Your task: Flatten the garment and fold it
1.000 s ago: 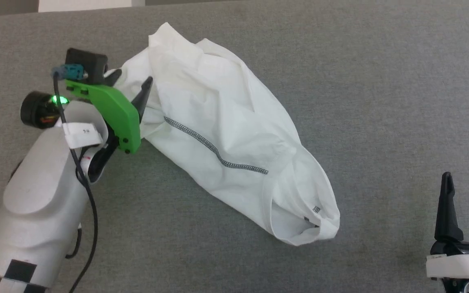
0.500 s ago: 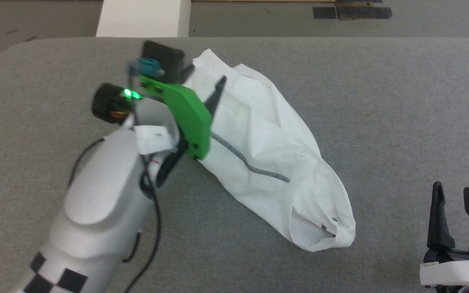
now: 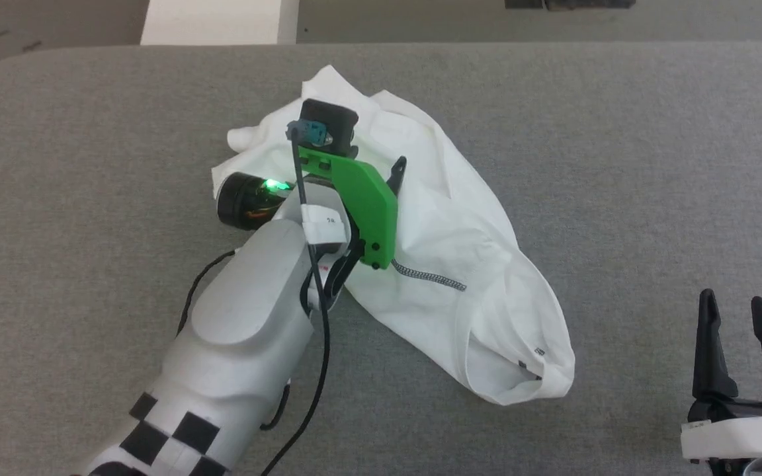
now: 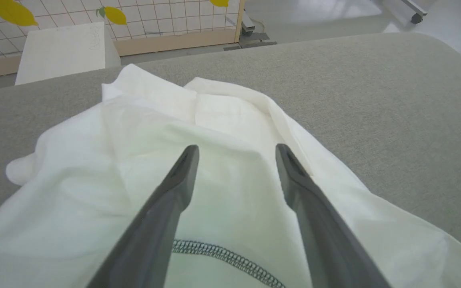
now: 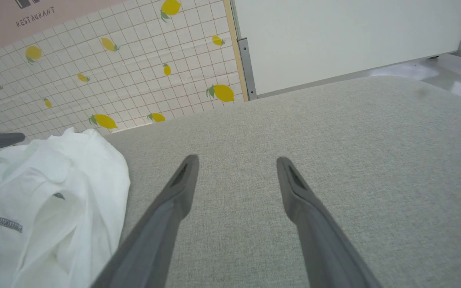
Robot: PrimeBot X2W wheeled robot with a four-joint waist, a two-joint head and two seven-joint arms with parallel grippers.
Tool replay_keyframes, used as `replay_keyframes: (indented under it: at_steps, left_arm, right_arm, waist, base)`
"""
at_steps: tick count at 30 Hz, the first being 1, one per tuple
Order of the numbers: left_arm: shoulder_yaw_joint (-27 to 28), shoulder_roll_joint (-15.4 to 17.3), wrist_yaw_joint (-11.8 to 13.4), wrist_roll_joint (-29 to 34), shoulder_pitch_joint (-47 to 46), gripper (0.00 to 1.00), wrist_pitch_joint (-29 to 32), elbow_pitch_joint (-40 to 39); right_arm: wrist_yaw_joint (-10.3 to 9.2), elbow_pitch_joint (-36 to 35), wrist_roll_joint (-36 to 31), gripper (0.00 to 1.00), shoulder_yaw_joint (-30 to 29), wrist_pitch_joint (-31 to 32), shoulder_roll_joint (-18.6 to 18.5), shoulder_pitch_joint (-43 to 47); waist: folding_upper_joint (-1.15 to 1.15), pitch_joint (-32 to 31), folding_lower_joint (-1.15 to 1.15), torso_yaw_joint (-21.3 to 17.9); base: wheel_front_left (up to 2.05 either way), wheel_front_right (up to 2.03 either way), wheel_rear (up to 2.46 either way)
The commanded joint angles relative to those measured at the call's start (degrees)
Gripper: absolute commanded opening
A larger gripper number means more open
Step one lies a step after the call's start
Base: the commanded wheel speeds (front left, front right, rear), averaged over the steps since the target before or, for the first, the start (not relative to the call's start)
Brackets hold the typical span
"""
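Your T-shirt (image 3: 467,218) lies crumpled in a long heap across the middle of the grey surface (image 3: 652,132), with a zigzag seam (image 3: 430,279) showing on top. Your left gripper (image 4: 236,149) is over the shirt's far, bunched end, fingers spread wide and holding nothing. Your right gripper (image 3: 733,303) is well apart at the near right, also wide and empty, over bare surface.
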Motion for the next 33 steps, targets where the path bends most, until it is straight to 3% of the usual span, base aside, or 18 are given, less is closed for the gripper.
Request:
replay_keyframes:
  at_steps: [1,7,12,13,14,25,29,33]
  left_arm:
    - [0.1,-0.5,-0.1,-0.7,-1.6,1.0,-0.7,0.7]
    - [-0.9,-1.6,0.1,-1.1,-4.0,1.0,-0.5,3.9]
    - [-1.8,-1.9,3.9,0.4,-5.3,0.98,0.9,8.2]
    - [-1.9,-2.0,4.5,0.5,-5.5,0.31,0.8,8.8]
    - [-1.9,-2.0,4.7,0.6,-5.6,0.0,0.4,9.2]
    - [-1.8,-2.3,1.0,-1.5,-5.5,0.0,-4.9,6.0]
    - [-0.7,-1.9,0.2,-3.2,-1.5,0.0,-8.7,-1.5]
    - [1.8,0.6,2.0,-5.8,7.4,0.0,-11.0,-13.5]
  right_arm:
    - [-0.08,-0.5,-0.4,1.0,-0.1,0.3,0.0,-0.9]
    - [-0.08,-1.2,-0.4,1.0,-0.1,0.4,0.0,-1.8]
    - [-0.08,-1.3,-0.4,1.0,0.3,0.4,0.0,-2.9]
    - [-0.08,-1.2,-0.4,1.0,0.3,0.3,0.0,-3.0]
    - [-0.08,-1.1,-0.4,1.0,0.3,0.3,0.0,-3.2]
    - [-0.08,0.6,-0.5,1.0,0.2,-0.1,0.0,-2.4]
    - [-0.08,1.0,-0.7,1.0,-0.2,0.1,0.0,-1.0]
    - [-0.08,0.9,-0.7,1.0,-0.6,0.6,0.0,0.9]
  waist:
    - [0.0,1.9,0.0,-1.1]
    - [0.0,4.8,0.0,-1.9]
    - [0.0,6.1,0.0,-2.5]
    - [0.0,6.2,0.0,-2.6]
    - [0.0,6.2,0.0,-2.7]
    - [0.0,1.5,0.0,-0.3]
    - [0.0,-2.0,0.0,1.2]
    - [0.0,-5.0,0.0,2.8]
  base:
    - [0.0,0.0,0.0]
    - [0.0,0.0,0.0]
    - [0.0,0.0,0.0]
    - [0.0,0.0,0.0]
    - [0.0,0.0,0.0]
    - [0.0,0.0,0.0]
    - [0.0,0.0,0.0]
    - [0.0,0.0,0.0]
